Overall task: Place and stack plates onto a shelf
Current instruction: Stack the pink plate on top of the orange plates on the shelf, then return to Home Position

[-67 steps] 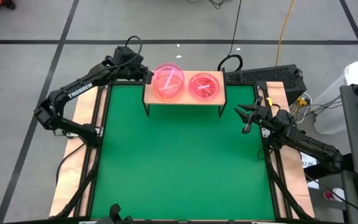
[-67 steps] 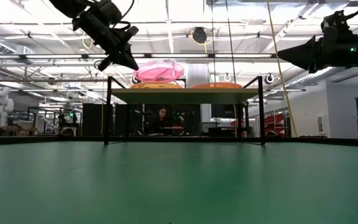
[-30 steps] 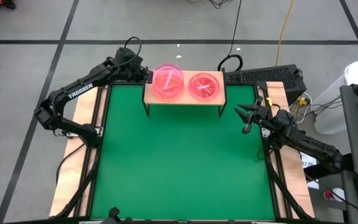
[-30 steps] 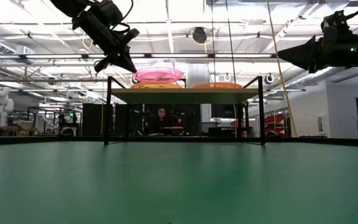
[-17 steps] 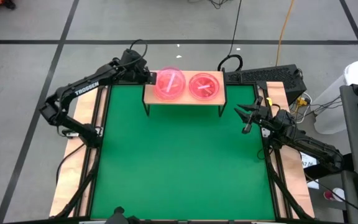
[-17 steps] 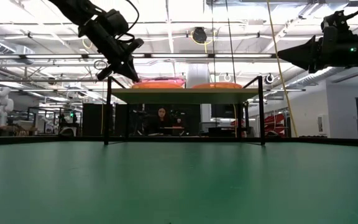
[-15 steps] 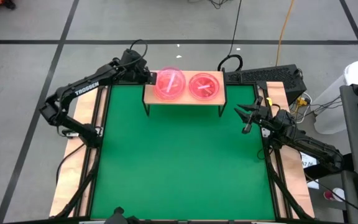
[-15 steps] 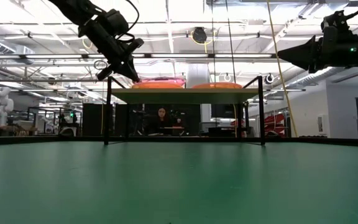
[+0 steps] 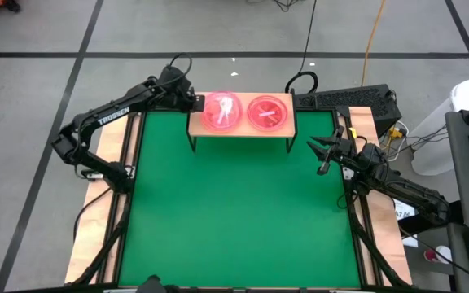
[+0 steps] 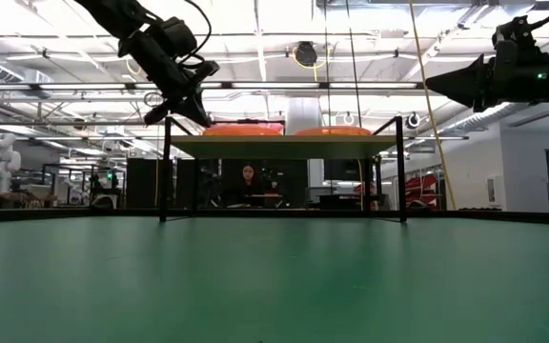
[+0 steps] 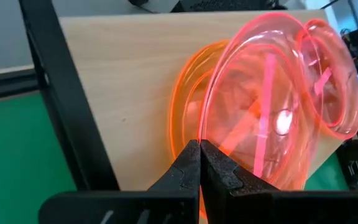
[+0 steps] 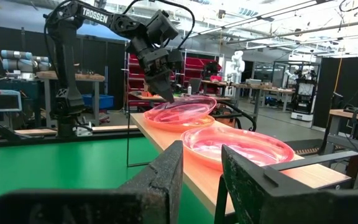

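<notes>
Left wrist view shows the left tool (image 11: 200, 149) closed tight on the rim of the top pink plate (image 11: 272, 106), probably light, stiff and slippery.

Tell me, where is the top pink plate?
The top pink plate sits on the left stack on the shelf, the left gripper pinching its edge.

Two plate stacks (image 9: 221, 111) (image 9: 268, 112), one shelf (image 9: 241, 130), two arms.

Green table (image 9: 234, 212), wooden shelf (image 9: 241, 130), two plate stacks (image 9: 222, 111) on it
</notes>
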`<state>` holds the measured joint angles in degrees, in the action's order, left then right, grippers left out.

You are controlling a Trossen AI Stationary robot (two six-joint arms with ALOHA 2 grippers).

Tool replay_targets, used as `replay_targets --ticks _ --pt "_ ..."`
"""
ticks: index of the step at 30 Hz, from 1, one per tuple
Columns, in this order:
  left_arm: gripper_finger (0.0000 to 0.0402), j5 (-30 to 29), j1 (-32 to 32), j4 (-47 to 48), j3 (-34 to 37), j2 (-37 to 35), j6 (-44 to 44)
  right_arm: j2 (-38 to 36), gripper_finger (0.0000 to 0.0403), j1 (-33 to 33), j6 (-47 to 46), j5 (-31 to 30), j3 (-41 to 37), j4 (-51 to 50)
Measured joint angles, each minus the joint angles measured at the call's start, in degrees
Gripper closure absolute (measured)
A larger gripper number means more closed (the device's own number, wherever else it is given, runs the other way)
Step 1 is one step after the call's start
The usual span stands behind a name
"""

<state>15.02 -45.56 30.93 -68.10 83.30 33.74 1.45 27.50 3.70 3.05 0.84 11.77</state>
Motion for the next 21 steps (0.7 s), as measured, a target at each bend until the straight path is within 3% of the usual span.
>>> replay_targets --ticks 7,15,21 --pt "0.0396 -0.03 -0.15 0.36 0.02 -1.27 -0.96 0.02 0.0309 -0.02 0.00 0.00 0.00 0.00" --pt "0.0343 -0.51 -0.15 0.11 0.02 -1.30 -3.69 0.01 0.0309 -0.02 0.02 0.00 -0.01 0.00" --pt "0.0335 -0.52 -0.15 0.14 0.02 -1.30 -4.05 0.02 0.0309 -0.02 0.00 0.00 0.00 0.00"
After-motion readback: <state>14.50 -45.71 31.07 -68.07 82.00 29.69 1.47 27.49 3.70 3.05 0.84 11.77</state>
